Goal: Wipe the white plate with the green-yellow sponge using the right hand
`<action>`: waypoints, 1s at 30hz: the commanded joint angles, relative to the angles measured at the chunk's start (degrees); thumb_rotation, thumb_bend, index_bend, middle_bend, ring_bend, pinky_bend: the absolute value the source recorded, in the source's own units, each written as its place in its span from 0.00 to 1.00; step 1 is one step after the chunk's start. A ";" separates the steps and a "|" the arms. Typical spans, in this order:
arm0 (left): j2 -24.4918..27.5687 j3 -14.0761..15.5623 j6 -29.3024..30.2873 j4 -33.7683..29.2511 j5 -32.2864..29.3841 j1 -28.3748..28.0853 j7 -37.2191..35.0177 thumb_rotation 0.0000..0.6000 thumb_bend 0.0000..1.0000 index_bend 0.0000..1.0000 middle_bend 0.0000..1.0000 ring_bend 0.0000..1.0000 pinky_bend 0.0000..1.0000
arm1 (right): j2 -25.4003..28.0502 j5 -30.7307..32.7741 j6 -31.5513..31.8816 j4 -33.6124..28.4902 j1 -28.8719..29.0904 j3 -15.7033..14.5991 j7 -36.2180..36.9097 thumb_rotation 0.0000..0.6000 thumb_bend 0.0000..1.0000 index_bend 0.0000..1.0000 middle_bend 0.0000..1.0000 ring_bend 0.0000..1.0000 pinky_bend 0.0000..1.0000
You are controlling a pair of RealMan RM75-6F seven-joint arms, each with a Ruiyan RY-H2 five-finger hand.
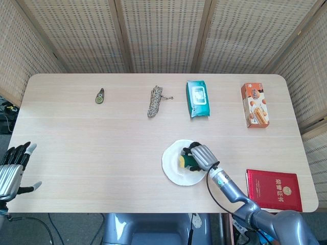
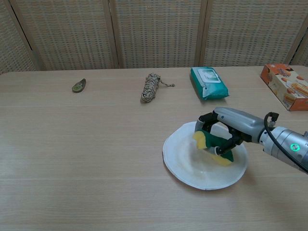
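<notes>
Chest view shows the right hand (image 2: pixel 230 129) reaching in from the right edge over the white plate (image 2: pixel 185 161), its fingers curled around the green-yellow sponge (image 2: pixel 211 147). The sponge sits under the palm, tilted, with its yellow end poking out toward the left past the fingertips and its green side turned toward the hand. The lower yellow edge of the sponge appears to touch the plate surface on the plate's right half, though contact is hard to confirm from this angle. The plate lies flat on the wooden table (image 2: pixel 72 144), toward the near right part of it.

From the head view, the same hand (image 1: pixel 198 155) covers the right portion of the plate (image 1: pixel 171 166), and only a small patch of the sponge (image 1: pixel 183 162) peeks out at the hand's left side.

The left hand (image 1: pixel 13 171) rests off the table's near left corner, fingers spread and holding nothing.

Along the far side of the table lie a small green item (image 1: pixel 99 96), a bundle of rope (image 1: pixel 155 100), a teal pack of wipes (image 1: pixel 197 98) and an orange box (image 1: pixel 254 104). A red book (image 1: pixel 273 189) lies near the right front corner, just beside the right arm.
</notes>
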 commanded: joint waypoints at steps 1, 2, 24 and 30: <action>0.00 0.04 0.01 0.00 0.03 0.00 0.04 1.00 0.00 0.00 0.00 0.00 0.00 | 0.26 -1.27 4.39 -0.73 -0.46 0.78 -0.10 1.00 0.34 0.46 0.54 0.37 0.19; -0.02 0.06 0.03 0.00 0.09 0.01 0.04 1.00 0.00 0.00 0.00 0.00 0.00 | 0.40 -1.48 5.33 -1.03 -0.50 0.97 0.07 1.00 0.34 0.46 0.54 0.36 0.19; 0.04 0.17 -0.31 -0.03 -0.07 -0.15 0.07 1.00 0.00 0.00 0.00 0.00 0.00 | -1.64 0.01 0.87 1.10 0.35 0.45 -2.15 1.00 0.34 0.46 0.54 0.36 0.19; 0.18 0.16 -0.10 -0.11 -0.01 -0.06 -0.18 1.00 0.00 0.00 0.00 0.00 0.00 | -3.66 0.35 -0.69 5.09 -0.15 -0.33 -0.96 1.00 0.34 0.46 0.54 0.36 0.19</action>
